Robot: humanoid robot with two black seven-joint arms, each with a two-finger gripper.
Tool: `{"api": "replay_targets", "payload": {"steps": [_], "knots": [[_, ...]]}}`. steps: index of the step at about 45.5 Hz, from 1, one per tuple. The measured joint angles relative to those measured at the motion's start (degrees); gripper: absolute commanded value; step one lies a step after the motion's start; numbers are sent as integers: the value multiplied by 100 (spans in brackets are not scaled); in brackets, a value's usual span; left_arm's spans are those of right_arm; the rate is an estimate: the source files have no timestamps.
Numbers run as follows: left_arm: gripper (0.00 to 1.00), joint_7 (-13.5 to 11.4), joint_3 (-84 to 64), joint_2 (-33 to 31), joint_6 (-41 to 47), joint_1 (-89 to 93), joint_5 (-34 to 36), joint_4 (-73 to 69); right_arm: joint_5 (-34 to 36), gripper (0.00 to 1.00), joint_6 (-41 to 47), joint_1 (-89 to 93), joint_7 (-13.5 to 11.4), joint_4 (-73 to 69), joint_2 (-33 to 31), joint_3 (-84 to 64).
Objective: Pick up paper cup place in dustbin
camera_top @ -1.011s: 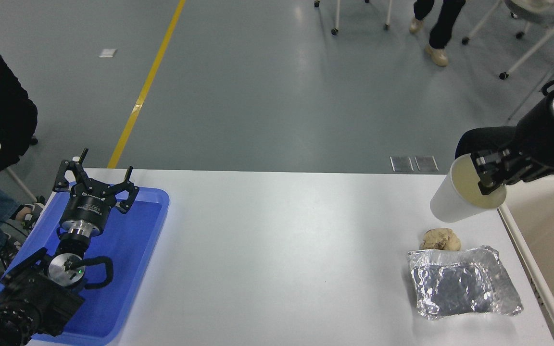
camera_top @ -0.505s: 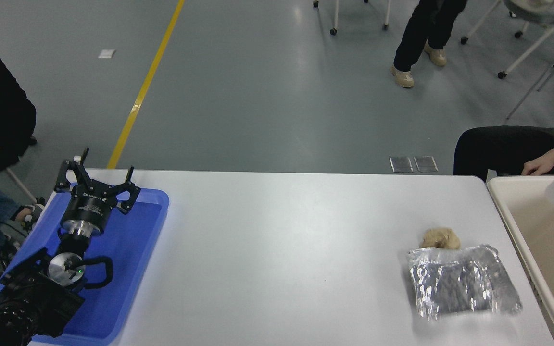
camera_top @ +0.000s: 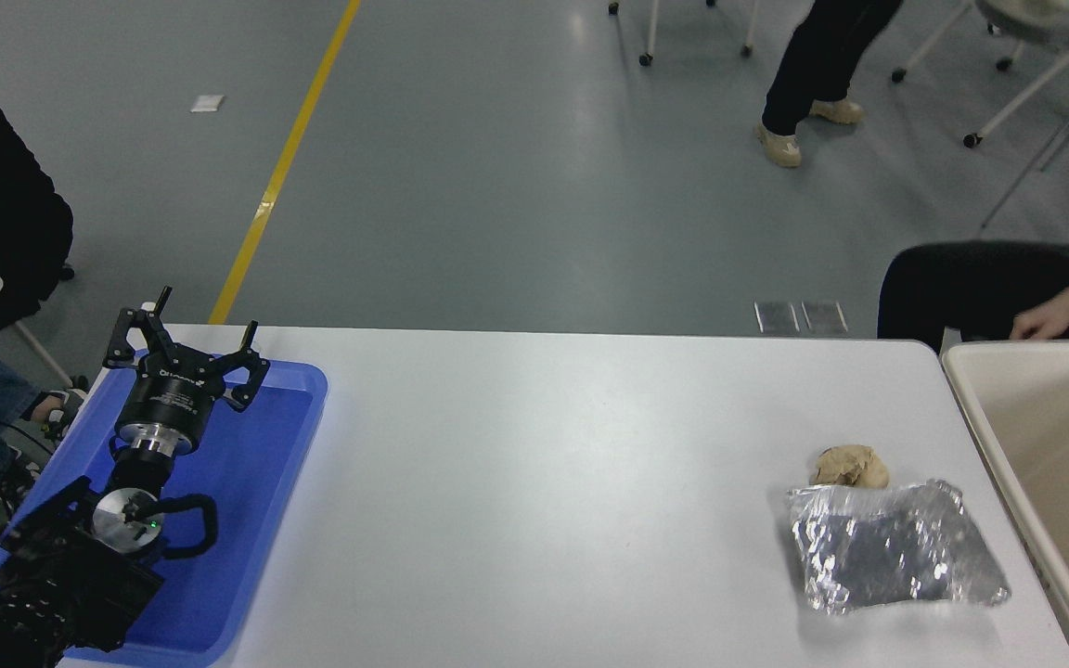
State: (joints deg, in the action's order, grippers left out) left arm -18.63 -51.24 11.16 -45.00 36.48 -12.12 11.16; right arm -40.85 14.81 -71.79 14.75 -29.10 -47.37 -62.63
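The left gripper [camera_top: 184, 357] is being held wide open over the blue tray [camera_top: 289, 436] at the tabletop's left edge, while the dustbin [camera_top: 980, 408] is being kept at the right edge, with no cup seen.

The tray [camera_top: 284, 482] lay at the surface's [camera_top: 534, 482] left end, with the left hand [camera_top: 184, 357] over it. Far right sat the dustbin [camera_top: 980, 417]. Just left of it lay the foil sheet [camera_top: 896, 557], the paper ball [camera_top: 850, 466] touching its far edge.
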Motion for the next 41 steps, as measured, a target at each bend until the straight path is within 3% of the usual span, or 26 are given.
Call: {"api": "replay_targets", "payload": {"steps": [10, 21, 39, 40, 41], "knots": [[100, 0, 0, 2, 0, 0, 0, 0, 866, 0, -199, 1534, -30, 1231, 428, 531], [100, 0, 0, 7, 0, 0, 0, 0, 1694, 0, -449, 2353, -261, 1866, 795, 799], [100, 0, 0, 9, 0, 0, 0, 0, 2057, 0, -842, 2870, -498, 2099, 1132, 1161], [100, 0, 0, 9, 0, 0, 0, 0, 2063, 2, -858, 2883, -500, 2100, 1146, 1171], [100, 0, 0, 9, 0, 0, 0, 0, 2074, 35, -891, 2910, -509, 2105, 1173, 1187]]}}
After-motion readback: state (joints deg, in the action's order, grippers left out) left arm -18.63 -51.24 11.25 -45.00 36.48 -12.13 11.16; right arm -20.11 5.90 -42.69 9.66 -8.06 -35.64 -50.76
